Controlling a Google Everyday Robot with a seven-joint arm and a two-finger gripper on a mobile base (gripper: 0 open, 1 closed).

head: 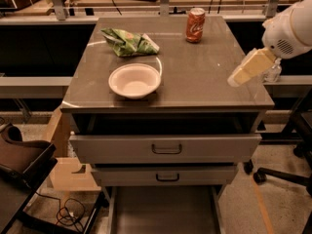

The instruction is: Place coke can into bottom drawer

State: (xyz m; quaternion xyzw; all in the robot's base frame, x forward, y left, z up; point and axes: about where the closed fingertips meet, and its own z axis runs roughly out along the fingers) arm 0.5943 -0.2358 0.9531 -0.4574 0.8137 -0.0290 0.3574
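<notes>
I am looking at the grey cabinet (204, 77), with its worktop carrying everything. At its foot the bottom drawer (163, 213) is standing pulled out, floor bare, so the receiving end is ready. I am reading this as the approach step, with nothing grasped yet. The white arm (292, 26) is reaching in from the right edge. On the top, the white bowl (146, 87) is sitting front-left, with the green snack bag (129, 42) behind it. The gripper (248, 68) is hovering over the worktop's right side, well apart from everything; whether it is spread or closed I cannot tell. The coke can (195, 26) is standing upright near the back edge. Next I am planning to swing the gripper back and left to the can, level with its body, clear of bowl and bag.
</notes>
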